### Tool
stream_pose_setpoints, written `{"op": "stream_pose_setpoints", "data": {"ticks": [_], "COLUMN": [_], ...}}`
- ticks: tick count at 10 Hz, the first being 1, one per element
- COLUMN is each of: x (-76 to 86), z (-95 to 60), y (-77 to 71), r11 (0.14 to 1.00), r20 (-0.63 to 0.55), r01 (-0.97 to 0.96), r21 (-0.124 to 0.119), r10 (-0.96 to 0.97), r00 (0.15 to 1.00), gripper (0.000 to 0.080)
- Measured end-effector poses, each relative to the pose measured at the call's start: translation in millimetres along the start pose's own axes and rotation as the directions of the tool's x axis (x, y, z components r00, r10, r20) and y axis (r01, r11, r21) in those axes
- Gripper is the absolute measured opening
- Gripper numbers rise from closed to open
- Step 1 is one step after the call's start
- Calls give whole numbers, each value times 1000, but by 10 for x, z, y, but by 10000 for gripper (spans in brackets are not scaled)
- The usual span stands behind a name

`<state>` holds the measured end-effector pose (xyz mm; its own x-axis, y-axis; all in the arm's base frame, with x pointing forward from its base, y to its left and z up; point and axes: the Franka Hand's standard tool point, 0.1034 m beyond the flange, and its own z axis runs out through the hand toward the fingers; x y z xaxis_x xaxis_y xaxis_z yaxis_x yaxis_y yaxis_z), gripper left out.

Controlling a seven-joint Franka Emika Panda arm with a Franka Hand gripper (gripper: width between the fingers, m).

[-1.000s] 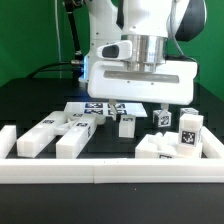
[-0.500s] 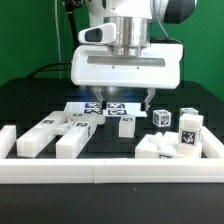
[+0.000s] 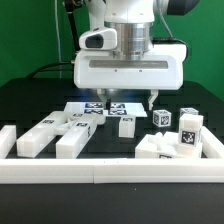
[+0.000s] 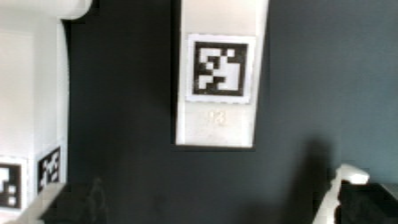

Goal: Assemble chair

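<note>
Status: gripper (image 3: 126, 101) jaws spread wide, nothing held, hanging over the middle of the worktop (image 3: 25, 105) near the small centre cube. Versus a second ago it has shifted toward the exterior view's left; barely any change over the last half second. All chair parts are in the same spots, untouched: two long bars (image 3: 45, 135) at the exterior view's left, small cube (image 3: 127, 125) centre, tagged cubes (image 3: 188, 126) and a chunkier block (image 3: 158, 148) at the right, all behind the front border rail (image 3: 110, 173). Wrist view: one white tagged bar (image 4: 221, 75) flat on the dark worktop, clear of the fingertips (image 4: 349, 185).
</note>
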<state>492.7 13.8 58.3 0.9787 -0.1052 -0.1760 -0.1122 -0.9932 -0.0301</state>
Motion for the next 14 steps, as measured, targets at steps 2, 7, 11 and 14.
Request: {"op": "stream_pose_setpoints", "data": {"ticks": [2, 7, 11, 14], "x": [20, 30, -56, -20], "z": [39, 124, 193, 260], "y": [17, 47, 86, 99], "r11": [1000, 999, 999, 999], "r20": [113, 372, 599, 617], "r01": [-9, -31, -46, -46], "r21": [9, 18, 17, 13], "r10": [7, 23, 27, 28], "r00": [994, 928, 800, 786], "gripper": [649, 649, 649, 649]}}
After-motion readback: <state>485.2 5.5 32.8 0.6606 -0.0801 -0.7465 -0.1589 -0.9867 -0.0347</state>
